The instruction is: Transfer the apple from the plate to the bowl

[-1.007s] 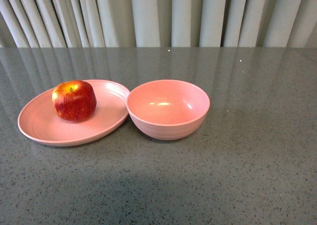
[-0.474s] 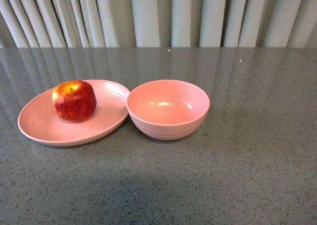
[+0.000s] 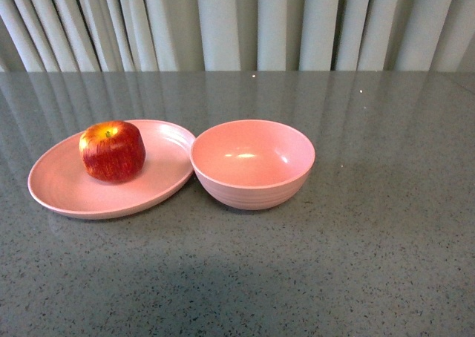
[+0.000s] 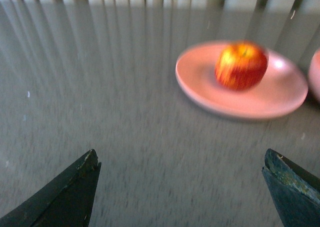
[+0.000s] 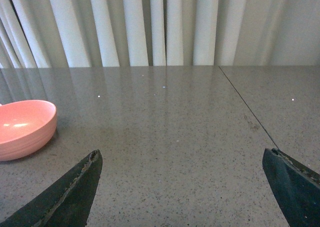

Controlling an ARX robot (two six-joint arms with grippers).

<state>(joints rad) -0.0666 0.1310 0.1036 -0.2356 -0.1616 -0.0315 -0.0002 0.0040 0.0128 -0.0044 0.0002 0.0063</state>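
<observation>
I note open table (image 3: 386,233) right of and in front of the bowl (image 3: 252,194). Plate (image 3: 67,197) lies just left of it, rims meeting. Apple (image 3: 112,151) sits on the plate. Left pincer (image 4: 180,159) is spread wide and empty, apple ahead, well apart. Right pincer (image 5: 181,159) is likewise spread, clear of the bowl.
</observation>
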